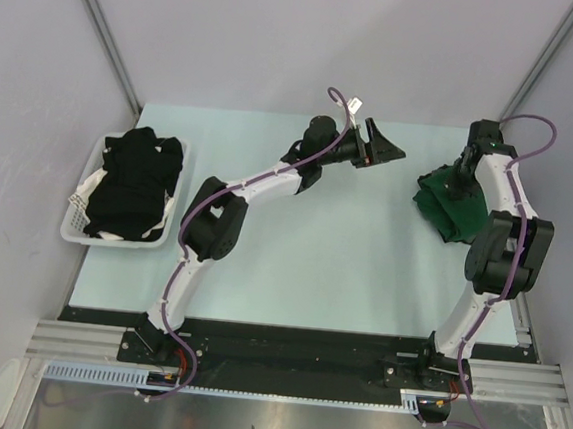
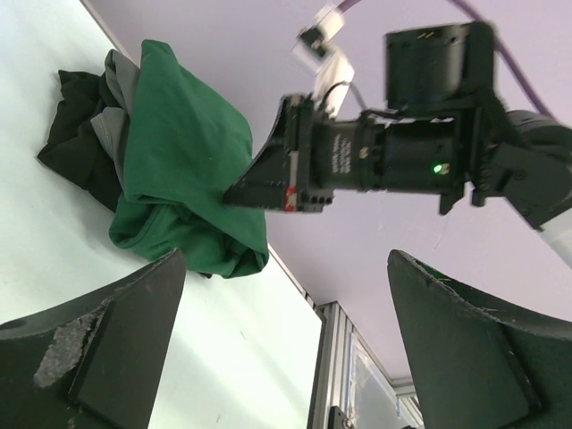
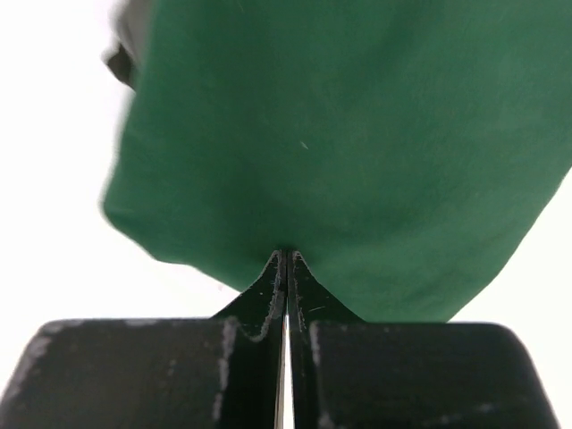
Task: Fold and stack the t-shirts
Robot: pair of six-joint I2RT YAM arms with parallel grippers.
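Green t-shirt [image 1: 447, 214] lies on a grey/black pile at the right of the pale green table [image 1: 344, 250]. Black t-shirts [image 1: 134, 176] fill the white basket [image 1: 75, 218]. Grey walls [image 1: 312, 36]. Right gripper [image 3: 286, 257] clenched, tips above green cloth. Left gripper [image 1: 388, 143] spread, empty.

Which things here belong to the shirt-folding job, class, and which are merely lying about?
Belong to the job:
- green t-shirt, atop a grey t-shirt and a black t-shirt
- black t-shirts heaped in the basket
- right gripper, shut, tips above the green t-shirt
- left gripper, open, empty

Just there:
- white basket
- table
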